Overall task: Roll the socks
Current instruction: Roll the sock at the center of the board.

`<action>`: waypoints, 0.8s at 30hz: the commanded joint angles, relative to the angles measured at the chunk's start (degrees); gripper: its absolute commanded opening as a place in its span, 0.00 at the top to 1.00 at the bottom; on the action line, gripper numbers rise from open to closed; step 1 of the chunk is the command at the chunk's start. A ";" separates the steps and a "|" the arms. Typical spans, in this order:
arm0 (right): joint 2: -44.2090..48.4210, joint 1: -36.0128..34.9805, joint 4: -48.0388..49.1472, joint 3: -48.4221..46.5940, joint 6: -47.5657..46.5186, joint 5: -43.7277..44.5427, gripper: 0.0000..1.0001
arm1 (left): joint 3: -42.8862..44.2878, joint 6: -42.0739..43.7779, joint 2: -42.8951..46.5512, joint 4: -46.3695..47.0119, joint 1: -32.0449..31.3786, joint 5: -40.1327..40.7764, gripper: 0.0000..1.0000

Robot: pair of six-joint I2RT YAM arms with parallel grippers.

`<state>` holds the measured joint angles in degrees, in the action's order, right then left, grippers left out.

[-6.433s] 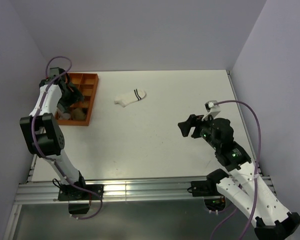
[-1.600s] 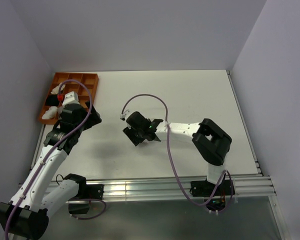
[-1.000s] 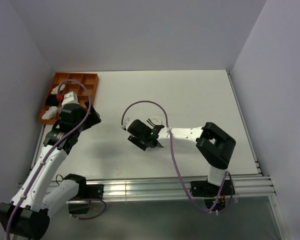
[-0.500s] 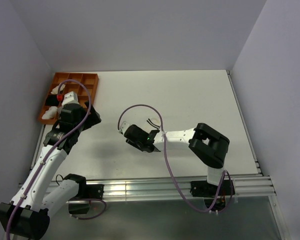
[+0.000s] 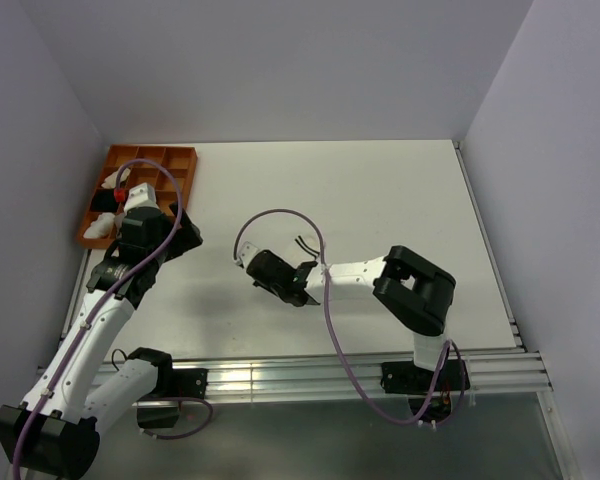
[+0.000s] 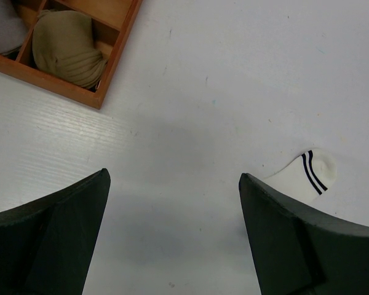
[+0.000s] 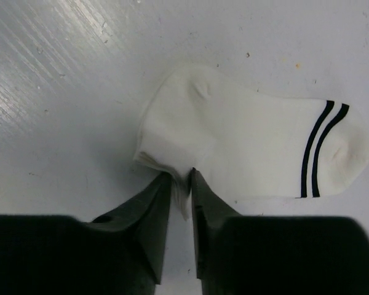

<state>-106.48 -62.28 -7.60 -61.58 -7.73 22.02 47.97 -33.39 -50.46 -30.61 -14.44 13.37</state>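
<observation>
The right gripper (image 7: 181, 183) has its two black fingers pressed almost together. A small fold of the short white cloth sock with two dark stripes (image 7: 252, 144) is pinched between them. The pinch is on the edge of the plain end, far from the stripes. The sock lies flat near the middle of the white table (image 5: 400, 180).

The left gripper (image 6: 173, 178) hangs above the table with its fingers wide apart and nothing in them. It is between the sock and the orange wooden tray with little boxes (image 5: 158, 150), which sits at the far left corner.

I think the step now is to start the roll from the pinched end. To do it well, the right gripper should hold tight but lift only a little, so the cloth does not slip out. Then it should turn that end over toward the stripes, slow and straight, so the roll comes out even.

The sock is soft and light and may slide on the smooth table. The left gripper could come down and press on the striped end to hold it in place. If only one thin layer is caught, the fold may pull free, so a deeper bite would be safer.
</observation>
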 commanded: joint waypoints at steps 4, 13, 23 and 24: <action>-1.72 -0.56 2.59 -0.03 0.61 -0.75 0.89 | -0.59 1.31 -0.17 2.40 0.29 -0.62 0.08; 2.15 2.07 2.59 -0.64 7.28 -14.10 1.00 | -0.59 1.13 -0.34 2.57 0.29 -2.38 0.08; 0.66 13.14 4.51 -1.96 19.84 -39.47 1.00 | -0.94 -1.06 -2.45 2.31 0.29 -7.99 0.10; 0.31 14.02 5.30 -1.79 20.46 -42.30 1.00 | -1.29 -1.50 -2.54 2.40 0.29 -9.22 0.10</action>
<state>-106.00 -50.72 -5.13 -61.93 7.38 -8.14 47.66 -33.87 -52.47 -29.76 -14.41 8.45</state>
